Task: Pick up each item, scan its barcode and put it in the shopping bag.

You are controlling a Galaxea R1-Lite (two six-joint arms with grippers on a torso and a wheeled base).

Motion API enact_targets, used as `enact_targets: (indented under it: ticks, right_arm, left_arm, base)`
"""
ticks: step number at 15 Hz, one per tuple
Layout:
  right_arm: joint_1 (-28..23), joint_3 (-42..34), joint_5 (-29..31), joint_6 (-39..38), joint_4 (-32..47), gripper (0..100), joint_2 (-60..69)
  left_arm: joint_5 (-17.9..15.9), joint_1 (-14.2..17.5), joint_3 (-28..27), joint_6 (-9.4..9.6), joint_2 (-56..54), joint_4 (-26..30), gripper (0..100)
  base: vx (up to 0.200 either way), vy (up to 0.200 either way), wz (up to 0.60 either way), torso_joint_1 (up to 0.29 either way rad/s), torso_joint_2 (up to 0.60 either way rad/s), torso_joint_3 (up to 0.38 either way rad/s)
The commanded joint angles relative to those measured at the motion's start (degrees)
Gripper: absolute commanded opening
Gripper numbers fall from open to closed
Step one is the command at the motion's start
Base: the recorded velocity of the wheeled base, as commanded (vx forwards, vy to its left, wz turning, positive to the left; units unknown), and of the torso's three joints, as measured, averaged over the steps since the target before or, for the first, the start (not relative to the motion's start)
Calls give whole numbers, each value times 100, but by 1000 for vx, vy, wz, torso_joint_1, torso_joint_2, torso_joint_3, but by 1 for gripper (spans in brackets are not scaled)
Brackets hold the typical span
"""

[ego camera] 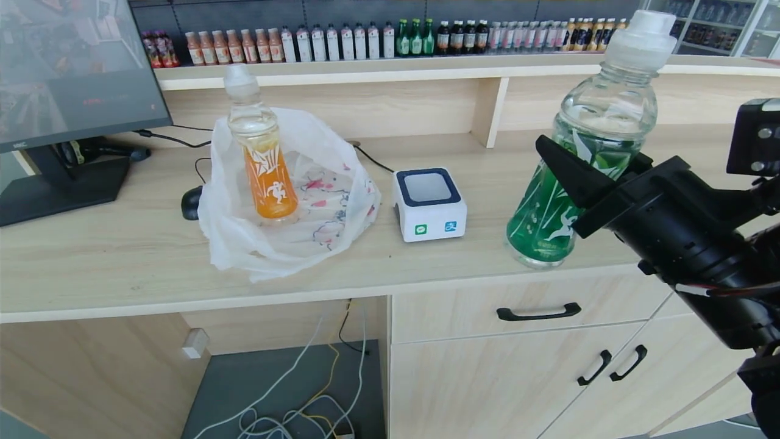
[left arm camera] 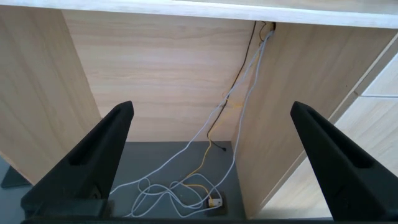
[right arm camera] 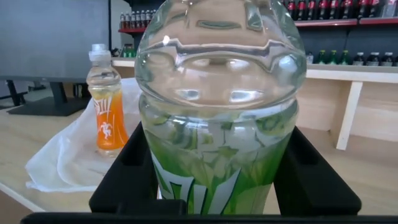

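bright even light, soft shadows; glare on the green bottle (right arm camera: 217, 112).

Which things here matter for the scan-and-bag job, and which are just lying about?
Job: green bottle in right gripper; orange bottle in bag; scanner.
Lying about: monitor, mouse, shelf bottles, cables.
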State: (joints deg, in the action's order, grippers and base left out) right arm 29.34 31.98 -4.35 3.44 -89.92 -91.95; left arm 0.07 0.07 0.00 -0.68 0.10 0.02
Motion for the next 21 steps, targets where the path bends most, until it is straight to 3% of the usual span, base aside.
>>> enact_targets:
  ticks: [1, 11, 13, 14, 16, 18, 21]
  right_arm:
    - [1, 28, -4, 8, -8, 0, 37]
    - [-34, 309, -4, -80, -8, 0, 37]
    - [-113, 406, -4, -616, -8, 0, -24]
    - [-544, 705, -75, -915, -8, 0, -139]
    - [-895, 1373, -277, -1478, -8, 0, -552]
    - [-992, 2093, -180, -1987, -8, 0, -912]
    - [-957, 2489, 330, -2523, -8, 0, -1334]
  left_arm:
    - [1, 1, 0, -2, 8, -2, 100]
    - [1, 1, 0, 7, -1, -2, 100]
    - [1, 1, 0, 7, 8, -2, 100]
    - [1, 1, 0, 7, -1, -2, 100]
    - [1, 1, 0, 7, 8, -2, 100]
    - [1, 1, 0, 7, -1, -2, 100]
    - [1, 1, 0, 7, -1, -2, 100]
  base:
    - [0, 0, 0, 0, 0, 0]
    - [0, 0, 0, 0, 0, 0]
    - [0, 0, 0, 0, 0, 0]
    - [0, 0, 0, 0, 0, 0]
    - [0, 0, 0, 0, 0, 0]
    - [0, 0, 0, 0, 0, 0]
    - [0, 0, 0, 0, 0, 0]
